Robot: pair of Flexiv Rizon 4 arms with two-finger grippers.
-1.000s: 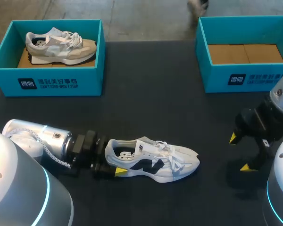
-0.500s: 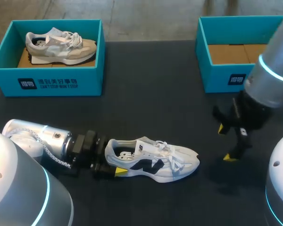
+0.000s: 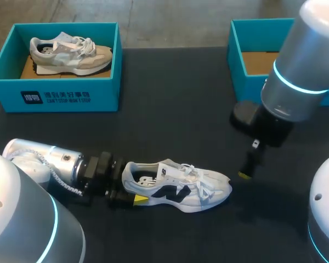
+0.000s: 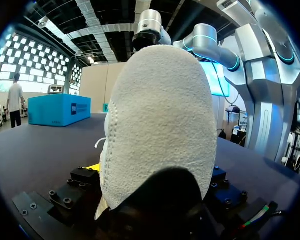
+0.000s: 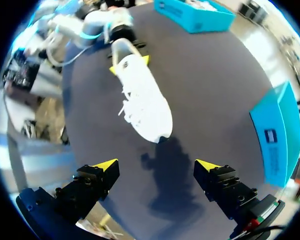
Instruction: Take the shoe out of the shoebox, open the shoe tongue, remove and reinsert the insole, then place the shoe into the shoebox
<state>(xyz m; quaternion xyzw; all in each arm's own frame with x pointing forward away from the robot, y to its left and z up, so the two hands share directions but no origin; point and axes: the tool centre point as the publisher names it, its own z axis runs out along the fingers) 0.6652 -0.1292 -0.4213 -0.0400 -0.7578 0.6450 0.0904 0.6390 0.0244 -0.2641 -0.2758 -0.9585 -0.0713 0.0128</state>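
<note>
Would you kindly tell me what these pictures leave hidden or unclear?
- Left wrist view: the heel of the shoe fills it, hiding most of the left tool.
- Head view: the right arm covers much of the right box and one yellow tip of the right tool.
- Head view: the left tool's far side is hidden behind the heel.

A dark table (image 3: 170, 109) carries a teal box (image 3: 55, 96) near its far left corner — inside it lies a grey-beige sneaker (image 3: 71, 55), toe pointing right.
</note>
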